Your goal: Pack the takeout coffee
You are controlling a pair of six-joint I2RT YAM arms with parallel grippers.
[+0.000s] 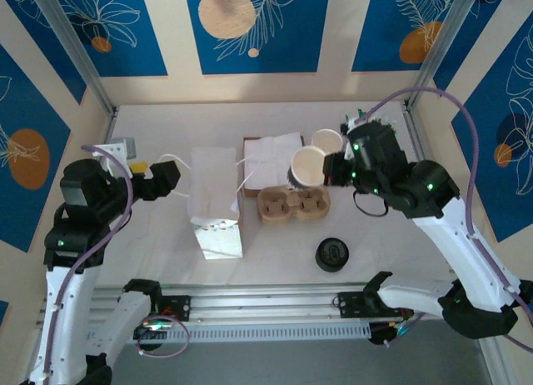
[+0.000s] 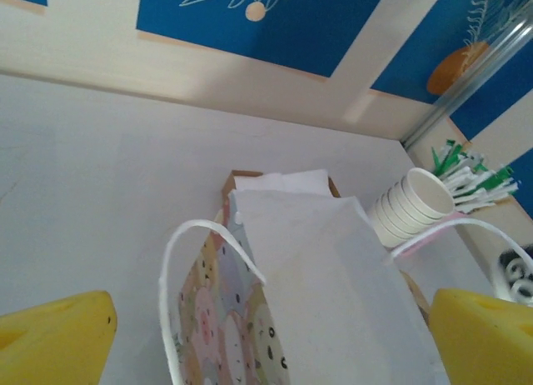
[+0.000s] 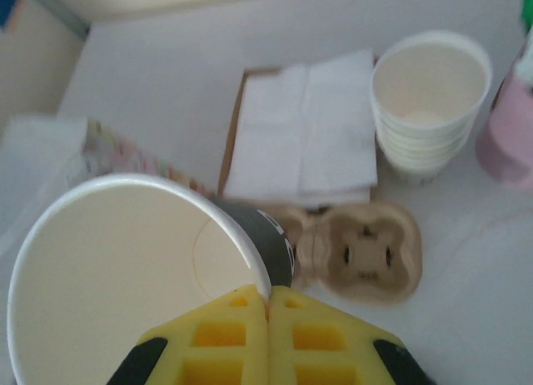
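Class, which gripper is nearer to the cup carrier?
Right. The right gripper, pinching a cup by its rim, is close by the carrier's far right side. The left gripper is far off to its left, beyond the bag.

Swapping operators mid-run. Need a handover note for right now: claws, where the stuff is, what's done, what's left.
Left claw: open, by the handle of the paper bag, gripping nothing.
Right claw: shut on the rim of a paper cup, which it holds tilted beside the carrier tray.
Carrier tray: sits between the napkins and the arms. Its wells look empty.
Cup stack: beside the napkins.
Black lid: lies loose, nearer the arms.
Done: one cup is in hand.
Left: probably seat the cup in the tray, then get the tray into the bag.
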